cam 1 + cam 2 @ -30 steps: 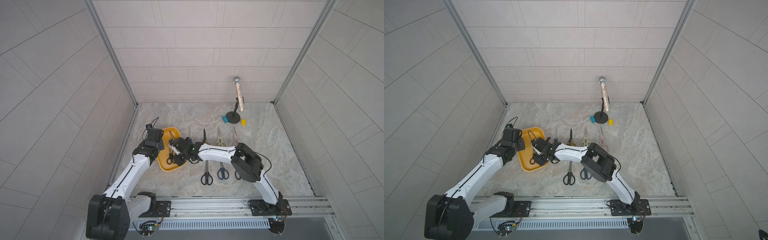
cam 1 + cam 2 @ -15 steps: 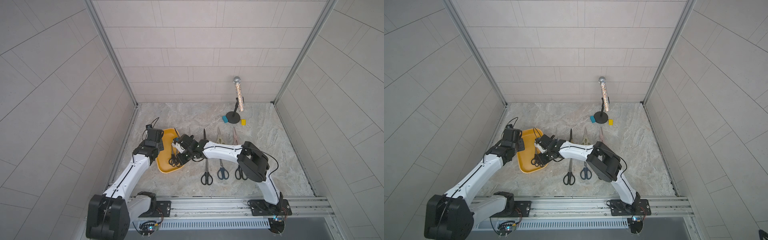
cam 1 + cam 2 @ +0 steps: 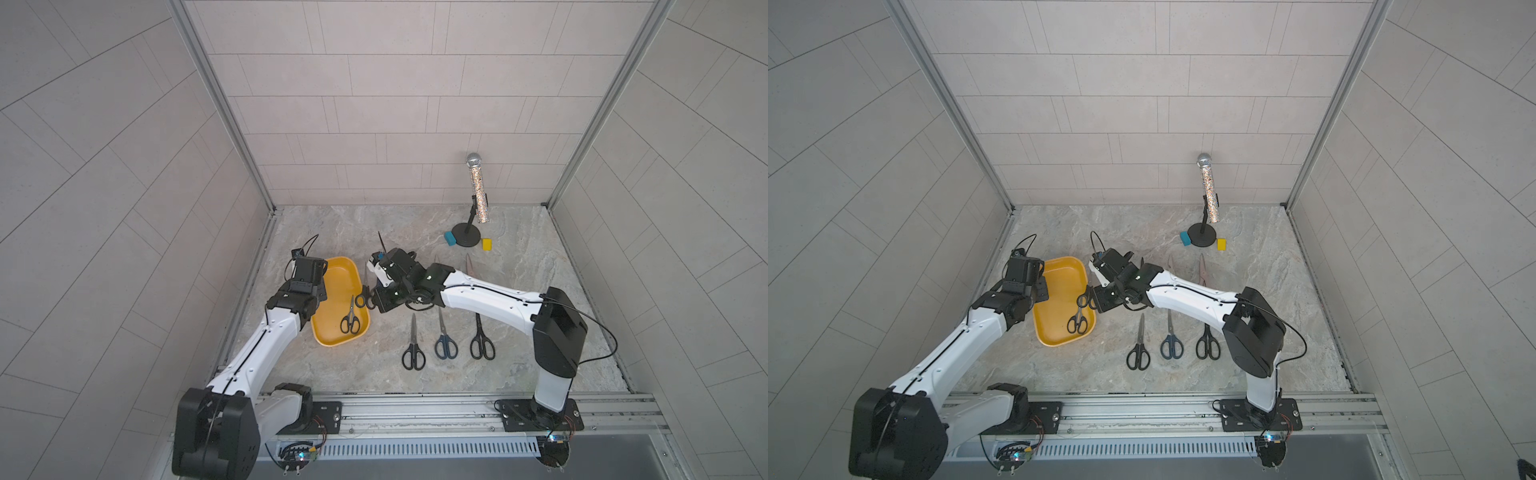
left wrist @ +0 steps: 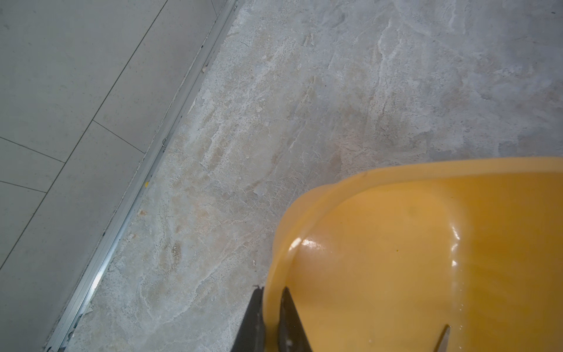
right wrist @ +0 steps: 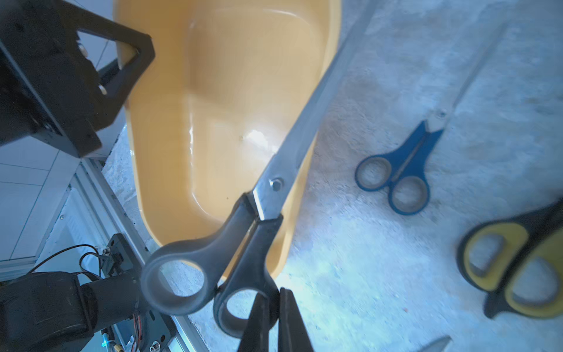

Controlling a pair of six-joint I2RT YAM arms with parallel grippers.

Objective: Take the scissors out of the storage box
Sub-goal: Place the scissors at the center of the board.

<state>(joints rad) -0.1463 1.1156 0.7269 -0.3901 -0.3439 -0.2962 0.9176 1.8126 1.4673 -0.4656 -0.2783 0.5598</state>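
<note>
Between the clenched jaws of the right gripper, black scissors are pinched by one loop.
Held so off-centre, they could be swung loose and dropped.

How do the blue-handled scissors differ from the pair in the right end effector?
Handles: the blue-handled scissors are blue, the held pair black. Pose: the blue ones lie flat on the tabletop; the held pair is clamped by one handle ring in the right end effector, blades over the storage box's rim. Both have closed steel blades.
</note>
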